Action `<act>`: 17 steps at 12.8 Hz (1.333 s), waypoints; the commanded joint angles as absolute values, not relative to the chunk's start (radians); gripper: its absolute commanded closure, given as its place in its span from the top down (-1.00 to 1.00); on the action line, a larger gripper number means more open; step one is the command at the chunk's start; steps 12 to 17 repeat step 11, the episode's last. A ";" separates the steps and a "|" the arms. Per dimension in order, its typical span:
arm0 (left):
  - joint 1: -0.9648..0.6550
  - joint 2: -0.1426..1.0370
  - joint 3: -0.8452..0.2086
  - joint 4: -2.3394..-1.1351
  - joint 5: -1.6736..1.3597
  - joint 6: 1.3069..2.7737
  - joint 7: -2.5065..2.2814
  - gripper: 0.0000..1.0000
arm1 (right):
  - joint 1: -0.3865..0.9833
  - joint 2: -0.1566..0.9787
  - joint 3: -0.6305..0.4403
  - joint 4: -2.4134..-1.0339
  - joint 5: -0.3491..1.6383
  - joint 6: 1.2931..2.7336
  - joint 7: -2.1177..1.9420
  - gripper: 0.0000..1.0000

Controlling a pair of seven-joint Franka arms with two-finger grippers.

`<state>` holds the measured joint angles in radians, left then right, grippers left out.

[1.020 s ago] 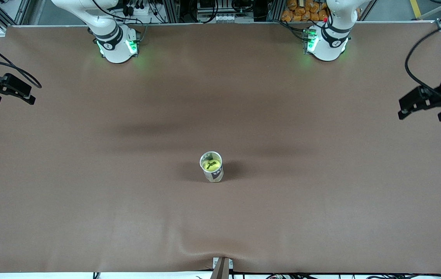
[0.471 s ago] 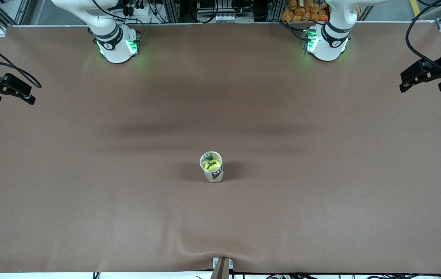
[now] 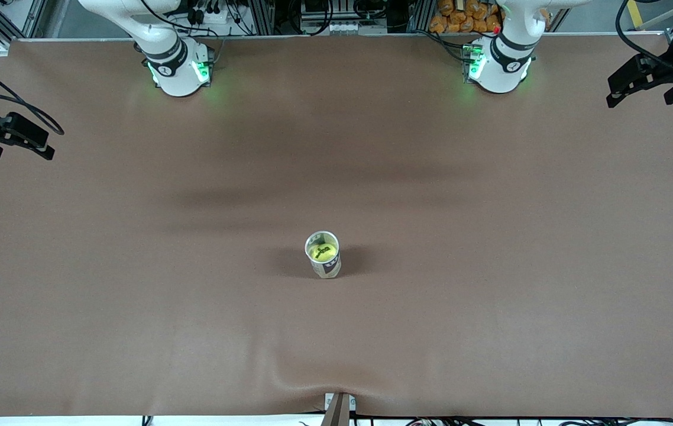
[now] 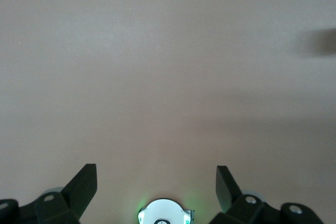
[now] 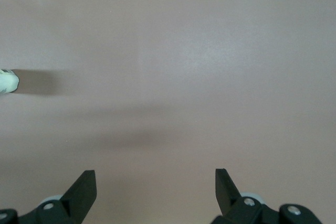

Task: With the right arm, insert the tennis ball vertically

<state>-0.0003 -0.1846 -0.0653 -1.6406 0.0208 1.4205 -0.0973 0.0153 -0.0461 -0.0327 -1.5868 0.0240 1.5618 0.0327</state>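
Note:
A yellow-green tennis ball (image 3: 323, 252) sits inside an upright open-topped can (image 3: 324, 267) in the middle of the brown table (image 3: 490, 266). A sliver of the can shows at the edge of the right wrist view (image 5: 7, 81). My right gripper (image 3: 20, 142) hangs over the table's edge at the right arm's end, well away from the can; in its wrist view (image 5: 156, 177) it is open and empty. My left gripper (image 3: 641, 83) is over the table's corner at the left arm's end, by the robots' bases; in its wrist view (image 4: 156, 174) it is open and empty.
The two arm bases (image 3: 177, 68) (image 3: 499, 65) stand along the table's edge farthest from the front camera. The left arm's base shows in the left wrist view (image 4: 165, 214). A small bracket (image 3: 339, 405) sits at the table's near edge.
My left gripper has drawn back from over the table toward the corner by the bases. The right gripper, the can and the ball have not moved.

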 commanded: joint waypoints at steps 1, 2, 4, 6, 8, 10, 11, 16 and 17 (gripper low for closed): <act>0.008 -0.158 -0.044 -1.580 0.008 1.385 -0.095 1.00 | 0.011 -0.052 -0.031 -1.595 0.021 1.563 0.021 1.00; 0.008 -0.160 -0.044 -1.577 0.012 1.378 -0.095 1.00 | 0.009 -0.052 -0.031 -1.595 0.021 1.563 0.021 1.00; 0.017 -0.161 -0.044 -1.568 0.021 1.350 -0.098 1.00 | 0.009 -0.052 -0.031 -1.595 0.021 1.563 0.021 1.00; 0.018 -0.163 -0.051 -1.554 0.023 1.332 -0.101 1.00 | 0.009 -0.049 -0.031 -1.595 0.021 1.563 0.023 1.00; 0.023 -0.163 -0.052 -1.554 0.023 1.328 -0.101 1.00 | 0.011 -0.049 -0.031 -1.595 0.021 1.565 0.023 1.00; 0.023 -0.163 -0.055 -1.554 0.021 1.327 -0.100 1.00 | 0.011 -0.048 -0.031 -1.595 0.021 1.565 0.023 1.00; 0.023 -0.163 -0.055 -1.554 0.021 1.327 -0.098 1.00 | 0.011 -0.048 -0.031 -1.595 0.021 1.565 0.023 1.00; 0.023 -0.163 -0.055 -1.554 0.021 1.327 -0.098 1.00 | 0.011 -0.048 -0.031 -1.595 0.021 1.565 0.023 1.00; 0.023 -0.163 -0.055 -1.554 0.021 1.327 -0.098 1.00 | 0.011 -0.048 -0.031 -1.595 0.021 1.565 0.023 1.00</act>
